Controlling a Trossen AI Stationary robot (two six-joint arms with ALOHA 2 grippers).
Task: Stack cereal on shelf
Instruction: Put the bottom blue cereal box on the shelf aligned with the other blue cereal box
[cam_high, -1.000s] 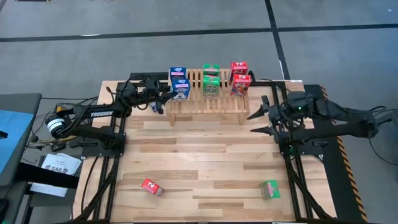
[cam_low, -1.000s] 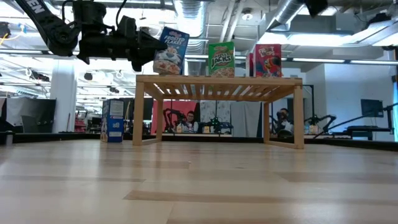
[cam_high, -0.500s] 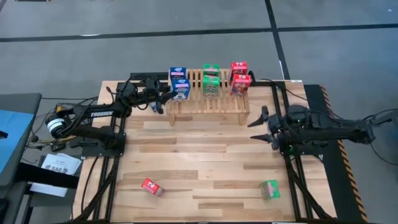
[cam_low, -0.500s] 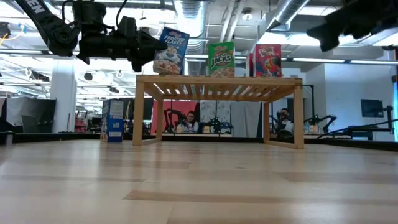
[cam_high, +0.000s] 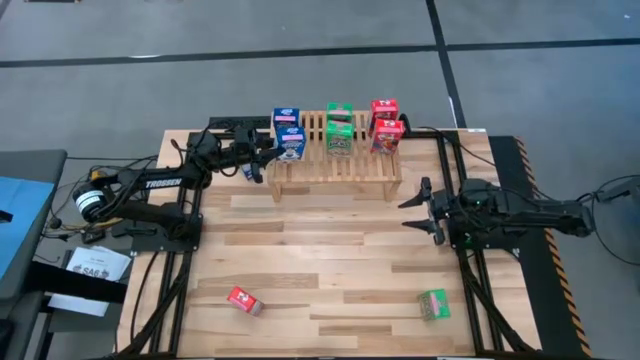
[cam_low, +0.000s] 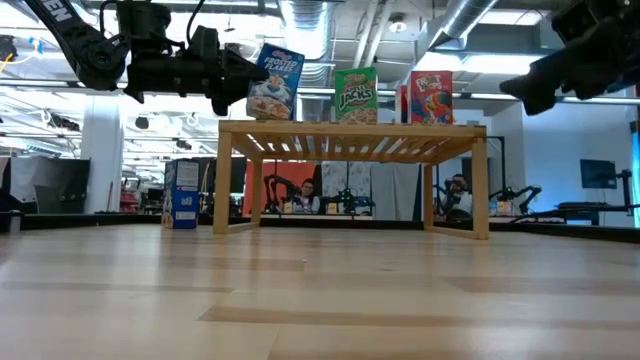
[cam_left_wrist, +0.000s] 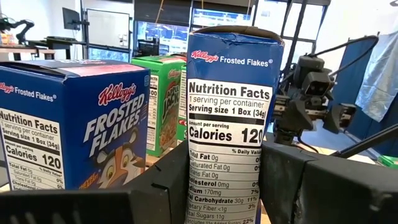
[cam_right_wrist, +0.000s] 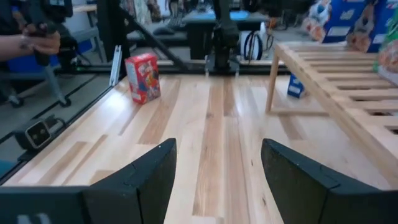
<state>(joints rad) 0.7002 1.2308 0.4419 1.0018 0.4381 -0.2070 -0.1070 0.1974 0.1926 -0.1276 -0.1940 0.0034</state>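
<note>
Six small printed cereal boxes standing upright on the shelf (cam_high: 335, 160), a light slatted wood rack on short legs at the far middle of the surface (cam_high: 320, 250): two blue Frosted Flakes at the left end, two green Apple Jacks in the middle, two red at the right end, each pair one behind the other. Front blue box (cam_high: 290, 142) pinched at its side between the fingers of the left gripper (cam_high: 268, 152), nutrition panel facing the wrist camera. Another blue box (cam_low: 181, 194) upright on the surface just beside the rack's left leg. Red box (cam_high: 242, 300) standing upright near the front left of the surface; green box (cam_high: 433, 304) lying near the front right. Right gripper (cam_high: 412, 207) raised above the surface right of the rack, fingers spread partway and holding nothing. Beyond the surface, a person's hand (cam_right_wrist: 38, 42) gripping a dark object.
</note>
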